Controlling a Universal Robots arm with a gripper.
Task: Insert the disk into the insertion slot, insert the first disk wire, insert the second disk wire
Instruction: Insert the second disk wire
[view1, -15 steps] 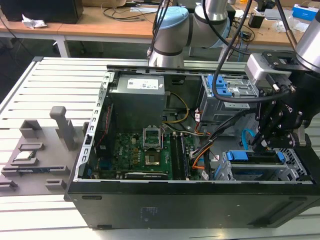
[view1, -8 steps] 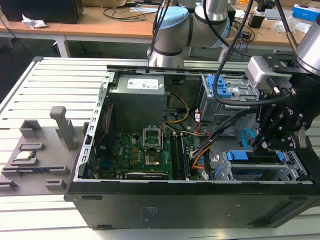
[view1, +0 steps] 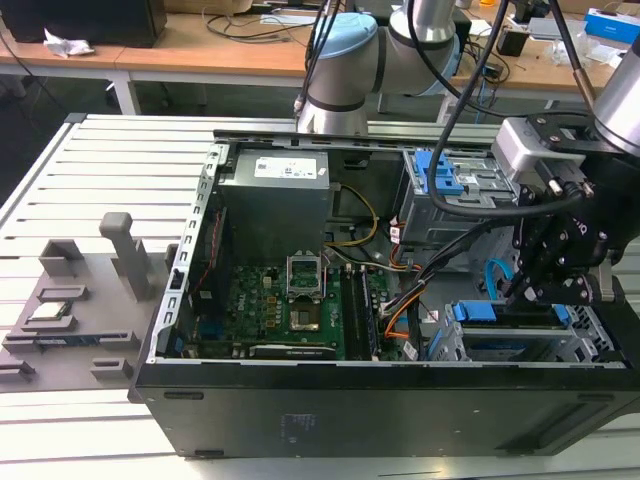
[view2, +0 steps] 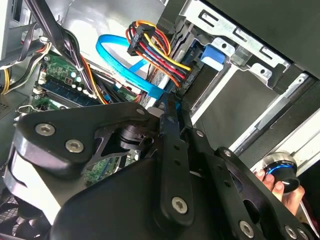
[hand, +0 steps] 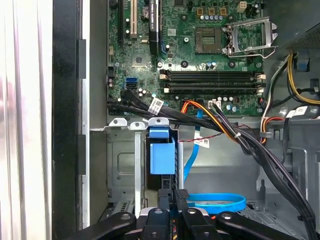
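One of the three steps looks done: the disk, known by its blue carrier, sits inside the insertion slot at the near corner of the open computer case, on the exterior view's right. The gripper hangs just above the disk's blue end. In the second wrist view its jaws look drawn nearly together by a light-blue flat wire, though I cannot tell whether they pinch that wire's plug. A multicoloured wire bundle ends in a black plug near the cage. Neither wire can be confirmed as seated, so the wiring appears left to do.
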